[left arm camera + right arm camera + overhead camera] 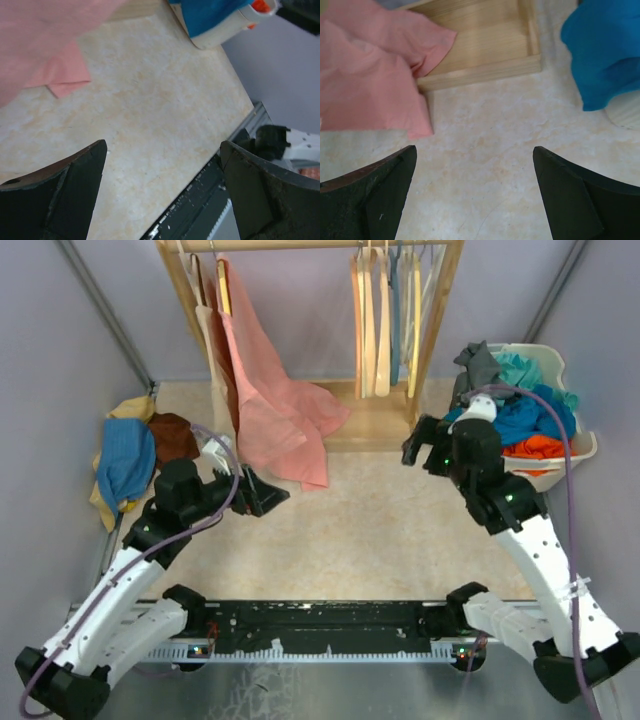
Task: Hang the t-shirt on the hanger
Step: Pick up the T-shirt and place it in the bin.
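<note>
spread right pincer [474, 150] faces the rack base [480, 45]; only overhead shows hangers [372, 325]

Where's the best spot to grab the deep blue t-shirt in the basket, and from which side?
Probably pinch the fold of the t-shirt hanging over the rim of the basket, coming from outside the rim with the open right gripper: it drapes free there.
</note>
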### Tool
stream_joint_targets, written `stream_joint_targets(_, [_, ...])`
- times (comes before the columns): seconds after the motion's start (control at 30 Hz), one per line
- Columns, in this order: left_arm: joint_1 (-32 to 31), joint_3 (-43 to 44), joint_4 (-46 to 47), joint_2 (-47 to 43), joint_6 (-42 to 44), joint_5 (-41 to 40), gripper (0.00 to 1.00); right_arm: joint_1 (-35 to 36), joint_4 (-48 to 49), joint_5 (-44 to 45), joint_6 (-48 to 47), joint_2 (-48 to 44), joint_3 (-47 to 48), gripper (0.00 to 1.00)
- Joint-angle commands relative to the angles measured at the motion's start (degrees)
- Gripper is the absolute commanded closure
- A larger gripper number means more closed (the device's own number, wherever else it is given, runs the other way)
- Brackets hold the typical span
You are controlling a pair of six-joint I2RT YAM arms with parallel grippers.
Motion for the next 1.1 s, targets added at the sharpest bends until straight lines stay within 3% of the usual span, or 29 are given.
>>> stream_joint_targets(0.0, [-9.72,2.79,2.48,-0.10,-0.96,-5.51,0.01,-14.32,-1.77,-9.30,-0.69,2.27,5.12,0.02])
stream_joint_targets(0.17, [-16.26,1.50,2.90,0.40,-2.63,-8.21,0.01,-26.46,-3.53,-13.20,-1.34,4.95,8.29,0.07])
stream_joint_targets(0.33, [-20.01,-0.74,4.22,0.77,-3.19,-9.34,0.01,-32.27,-4.18,-11.05,-1.64,9.43,12.44,0.24])
stream_joint_targets(0.43, [-21.14,-1.68,4.38,0.95,-3.07,-9.65,0.01,-34.09,-4.82,-7.36,-2.08,13.11,14.89,0.29])
stream_joint_targets(0.6, [-21.44,-2.07,3.32,-0.61,-2.52,-10.89,0.01,-38.15,-4.62,-7.01,-2.30,18.15,16.06,0.49])
stream_joint_targets(0.8, [-21.45,-1.40,1.48,-0.04,-1.52,-11.22,0.01,-45.37,-4.10,-10.23,-2.44,23.09,17.47,0.50])
stream_joint_targets(1.07, [-21.45,-2.58,2.44,0.00,-0.92,-11.49,0.01,-48.71,-3.14,-8.94,-2.80,28.77,19.23,0.46])
